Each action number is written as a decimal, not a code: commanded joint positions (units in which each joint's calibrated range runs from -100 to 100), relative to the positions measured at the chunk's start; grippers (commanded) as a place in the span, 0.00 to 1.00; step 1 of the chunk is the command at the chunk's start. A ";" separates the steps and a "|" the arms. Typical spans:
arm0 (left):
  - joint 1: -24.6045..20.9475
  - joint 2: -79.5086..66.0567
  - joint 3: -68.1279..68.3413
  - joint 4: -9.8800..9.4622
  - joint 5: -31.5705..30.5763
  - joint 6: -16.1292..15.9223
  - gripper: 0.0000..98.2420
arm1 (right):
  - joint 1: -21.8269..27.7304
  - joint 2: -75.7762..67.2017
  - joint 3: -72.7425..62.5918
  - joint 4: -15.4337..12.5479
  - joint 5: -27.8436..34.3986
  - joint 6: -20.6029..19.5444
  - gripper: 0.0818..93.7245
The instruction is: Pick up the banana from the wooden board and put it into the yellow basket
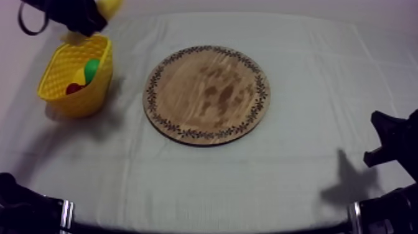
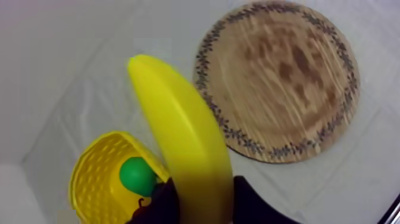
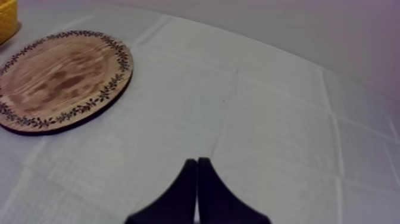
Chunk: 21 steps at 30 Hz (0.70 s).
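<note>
The left gripper [image 2: 199, 199] is clamped on the long yellow toy banana [image 2: 184, 140], one black finger [image 2: 159, 205] at each side of the fruit's near end, and the rest of the banana sticks out ahead of the fingers. In the top view this arm comes in at the upper left and holds the banana in the air, clear of the table, above the far rim of the yellow woven plastic basket [image 1: 81, 102]. Inside the basket lie a round green toy fruit [image 1: 92, 68] and a small red fruit [image 1: 73, 88]. The round wooden board with a patterned rim [image 1: 208, 93] lies flat on the grey-white cloth [image 1: 249, 180], beside the basket but apart from it. The right gripper [image 3: 197, 167] hangs low over the cloth at the table's right side, well apart from the board, its two fingers pressed together into a narrow wedge with nothing between them.
</note>
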 commanded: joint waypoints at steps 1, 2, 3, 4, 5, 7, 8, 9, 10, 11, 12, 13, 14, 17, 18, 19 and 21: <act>-2.03 -1.27 -1.04 -0.23 -0.06 1.87 0.20 | 0.00 0.00 -0.03 -0.02 -0.02 0.01 0.00; -2.96 -1.14 -1.95 -0.36 -0.04 2.68 0.20 | 0.00 0.00 -0.03 -0.02 -0.02 0.01 0.00; -3.93 -0.79 -3.05 -0.46 -0.03 3.45 0.20 | 0.00 0.00 -0.03 -0.02 -0.02 0.01 0.00; -4.94 -0.29 -4.20 -0.54 -0.02 4.15 0.20 | 0.00 0.00 -0.03 -0.02 -0.02 0.01 0.00; -5.97 0.32 -5.30 -0.59 -0.01 4.80 0.20 | 0.00 0.00 -0.03 -0.02 -0.02 0.01 0.00; -7.82 1.82 -7.30 -0.81 0.00 5.85 0.20 | 0.00 0.00 -0.03 -0.02 -0.02 0.01 0.00; -8.66 2.65 -8.17 -0.96 0.00 6.25 0.20 | 0.00 0.00 -0.03 -0.02 -0.02 -0.01 0.00; -9.42 3.57 -9.02 -1.12 0.00 6.60 0.20 | 0.00 0.00 -0.03 -0.02 -0.02 -0.02 0.00; -10.13 4.52 -9.81 -1.31 0.00 6.89 0.20 | 0.00 0.00 -0.03 -0.02 -0.02 -0.02 0.00; -10.82 5.50 -10.63 -1.48 0.00 7.15 0.20 | 0.00 0.00 -0.03 -0.02 -0.02 -0.03 0.00; -11.50 6.49 -11.44 -1.62 0.00 7.35 0.20 | 0.00 0.00 -0.03 -0.02 -0.02 -0.03 0.00; -12.17 7.47 -12.14 -1.72 -0.05 7.54 0.20 | 0.00 0.00 -0.03 -0.02 -0.02 -0.02 0.00; -12.79 8.42 -12.70 -1.80 -0.13 7.75 0.20 | 0.00 0.00 -0.03 -0.02 -0.02 -0.01 0.00; -14.36 11.12 -13.82 -2.06 -0.48 8.40 0.20 | 0.00 0.00 -0.03 -0.02 -0.02 -0.02 0.00; -14.78 11.98 -14.01 -2.17 -0.70 8.70 0.20 | 0.00 0.00 -0.03 -0.02 -0.02 -0.03 0.00; -15.16 12.84 -14.14 -2.29 -0.95 9.01 0.20 | 0.00 0.00 -0.03 -0.02 -0.02 -0.02 0.00; -15.87 14.49 -14.15 -2.46 -1.35 9.52 0.20 | 0.00 0.00 -0.03 -0.02 -0.02 -0.01 0.00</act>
